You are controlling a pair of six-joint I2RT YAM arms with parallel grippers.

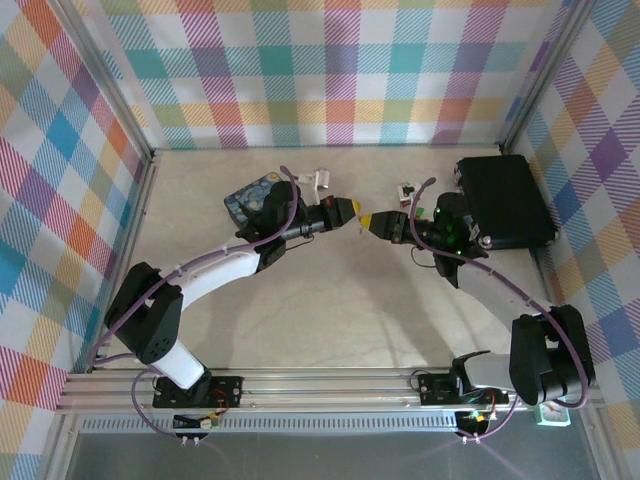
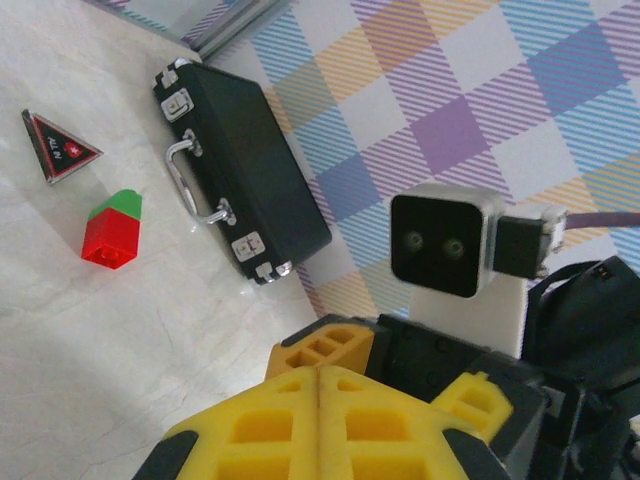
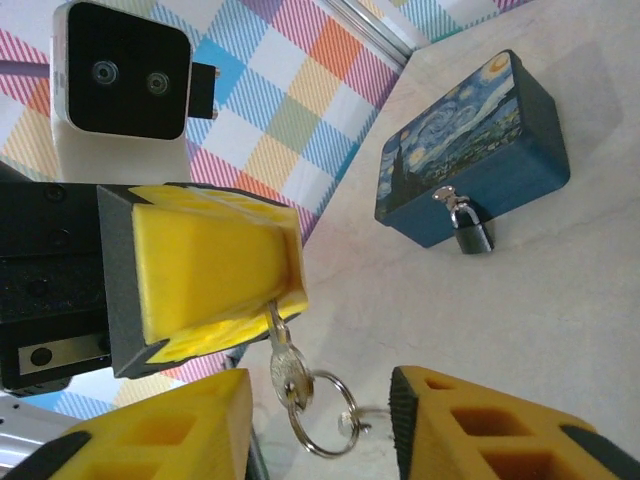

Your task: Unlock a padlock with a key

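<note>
So the padlock (image 3: 471, 232) is hooked by its silver shackle onto a little hasp on the side wall of the blue starry-night tin (image 3: 470, 140), and the shackle looks closed. The tin sits on the tabletop (image 1: 330, 300) toward the far edge, a bit left of middle. The key (image 3: 283, 362) is well apart from the lock, up in the air over the middle of the tabletop. The left pincer (image 3: 262, 290) is clenched on one end of it, and the rest of the key hangs down out of the yellow pads with a key ring (image 3: 325, 425) dangling off it. The right pincer (image 1: 380, 222) is right up close and facing the left one nose to nose. It's released, and in the right wrist view its two yellow fingers (image 3: 480, 430) sit spread on either side of the hanging key and ring. Can't tell if either finger actually touches the ring. Off in the far right corner there's a big black case (image 2: 245, 165) lying flat with its silver handle toward the middle of the tabletop. Just beside the case, on its handle side, are a small black triangle piece (image 2: 58, 148) with a red edge and a red block with a green top (image 2: 112, 230), neither touching the case. Pastel checkered walls (image 1: 340, 70) close off the far edge and both side edges.
</note>
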